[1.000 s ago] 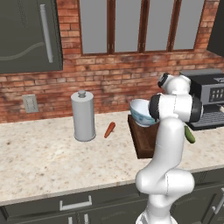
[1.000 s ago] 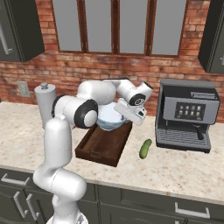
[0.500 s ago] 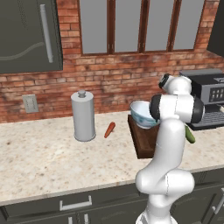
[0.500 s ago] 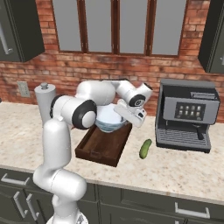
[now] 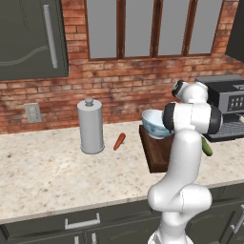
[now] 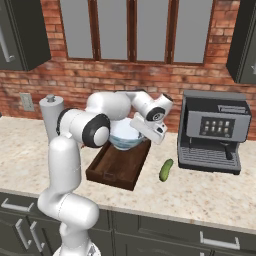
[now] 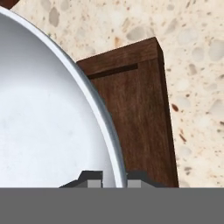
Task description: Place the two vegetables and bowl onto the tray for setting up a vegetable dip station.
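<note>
The fingers [image 7: 108, 180], closed astride the thin rim of the wide, rigid, probably breakable white-and-pale-blue bowl [image 6: 125, 138], hold it on the dark brown wooden tray's [image 6: 111, 170] far end, a pinch likely prone to tilting.

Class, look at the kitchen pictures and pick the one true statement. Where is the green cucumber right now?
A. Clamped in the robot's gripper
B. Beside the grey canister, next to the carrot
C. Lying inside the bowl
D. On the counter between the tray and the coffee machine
D: the cucumber lies on the bare counter, right of the tray and left of the coffee machine, apart from both.
</note>
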Robot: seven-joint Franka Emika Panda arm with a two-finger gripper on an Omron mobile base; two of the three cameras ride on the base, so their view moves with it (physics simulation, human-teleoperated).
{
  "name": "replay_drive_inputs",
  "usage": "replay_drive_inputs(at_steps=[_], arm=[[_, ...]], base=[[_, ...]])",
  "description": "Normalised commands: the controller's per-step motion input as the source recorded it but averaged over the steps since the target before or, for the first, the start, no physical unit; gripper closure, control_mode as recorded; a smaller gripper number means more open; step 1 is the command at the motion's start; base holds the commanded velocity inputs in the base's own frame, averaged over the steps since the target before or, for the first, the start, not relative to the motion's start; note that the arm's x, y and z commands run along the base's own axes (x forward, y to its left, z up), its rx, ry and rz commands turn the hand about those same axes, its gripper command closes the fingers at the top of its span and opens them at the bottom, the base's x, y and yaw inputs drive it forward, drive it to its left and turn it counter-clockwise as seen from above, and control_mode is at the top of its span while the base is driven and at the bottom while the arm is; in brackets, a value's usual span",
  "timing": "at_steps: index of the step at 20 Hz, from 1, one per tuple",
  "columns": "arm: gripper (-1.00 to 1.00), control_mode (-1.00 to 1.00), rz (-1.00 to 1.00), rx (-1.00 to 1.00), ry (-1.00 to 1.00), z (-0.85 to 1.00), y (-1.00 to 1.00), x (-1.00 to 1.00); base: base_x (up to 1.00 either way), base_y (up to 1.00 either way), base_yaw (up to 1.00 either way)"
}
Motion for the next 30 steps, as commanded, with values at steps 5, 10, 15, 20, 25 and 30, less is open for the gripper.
replay_drive_inputs(at_steps=[5,10,15,20,25,30], arm=[[1.0,-1.0,-0.04,-0.06,0.0,0.0,0.03,0.09],[1.0,-1.0,-0.05,-0.06,0.0,-0.03,0.05,-0.01],[-1.0,-1.0,-0.06,-0.01,0.0,-0.01,0.05,-0.06],[-1.0,-1.0,-0.04,0.0,0.0,0.02,0.01,-0.07],[-1.0,-1.0,0.0,0.0,0.0,0.16,-0.04,-0.1],[-1.0,-1.0,0.0,0.0,0.0,0.32,-0.11,-0.18]], base=[[0.0,0.0,0.0],[0.0,0.0,0.0],[0.0,0.0,0.0],[0.0,0.0,0.0],[0.0,0.0,0.0],[0.0,0.0,0.0]])
